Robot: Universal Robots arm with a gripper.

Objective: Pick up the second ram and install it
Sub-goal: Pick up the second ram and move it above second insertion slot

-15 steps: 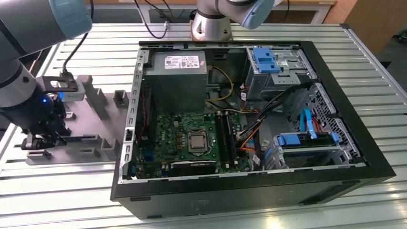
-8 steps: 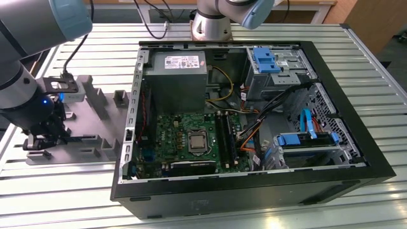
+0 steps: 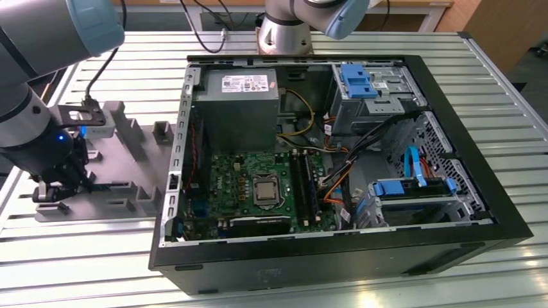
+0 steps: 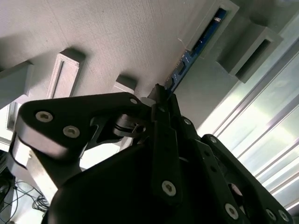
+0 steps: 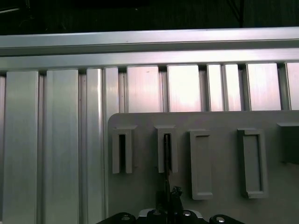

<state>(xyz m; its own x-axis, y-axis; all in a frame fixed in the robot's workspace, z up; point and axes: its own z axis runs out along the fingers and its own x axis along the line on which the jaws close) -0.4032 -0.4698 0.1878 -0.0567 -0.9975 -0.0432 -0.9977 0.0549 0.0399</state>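
Second ram [image 4: 186,60] between claw's part-open fingers, grey fixture [image 5: 219,122], slatted aluminium table [image 5: 56,140]

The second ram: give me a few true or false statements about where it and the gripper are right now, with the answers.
1. The second ram sits edge-up in a slot of the grey fixture. True.
2. The gripper hangs over the motherboard inside the computer case. False: it is down at the grey fixture, on the exterior view's left of the case.
3. The gripper is part open around one end of the second ram. True, as the second wrist view shows it.
4. The computer case has its side panel on. False: it lies open, with the motherboard and cables in sight.
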